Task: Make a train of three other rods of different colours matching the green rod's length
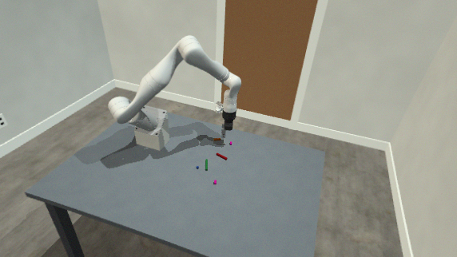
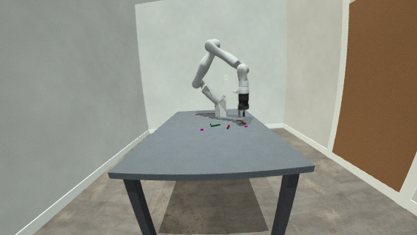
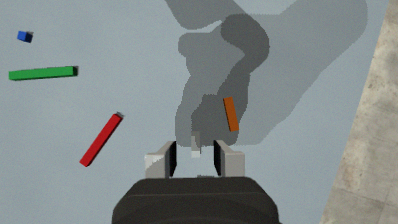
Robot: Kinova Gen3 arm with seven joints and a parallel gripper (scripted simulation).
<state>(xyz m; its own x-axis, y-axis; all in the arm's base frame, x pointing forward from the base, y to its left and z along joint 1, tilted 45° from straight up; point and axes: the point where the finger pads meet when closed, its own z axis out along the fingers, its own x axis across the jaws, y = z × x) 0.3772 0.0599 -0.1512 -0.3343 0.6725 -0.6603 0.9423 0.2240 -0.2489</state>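
Note:
My gripper [image 3: 195, 152] hangs low over the far side of the table, fingers part-way open. A short grey rod [image 3: 195, 145] lies between the fingertips with a gap on each side, so nothing is gripped. The orange rod [image 3: 231, 114] lies just beyond it to the right, in the arm's shadow. The red rod [image 3: 101, 139] lies slanted to the left. The green rod [image 3: 42, 73] and the blue cube [image 3: 24, 36] lie farther left. In the top view the gripper [image 1: 224, 136] stands beside the orange rod [image 1: 217, 140], with the red rod [image 1: 221, 156] and the green rod [image 1: 206, 164] nearer the front.
One magenta rod [image 1: 230, 143] lies just right of the gripper and another [image 1: 215, 182] lies nearer the front. The arm's base block [image 1: 152, 133] stands at the back left. The table's far edge [image 3: 370, 115] is close on the right in the wrist view.

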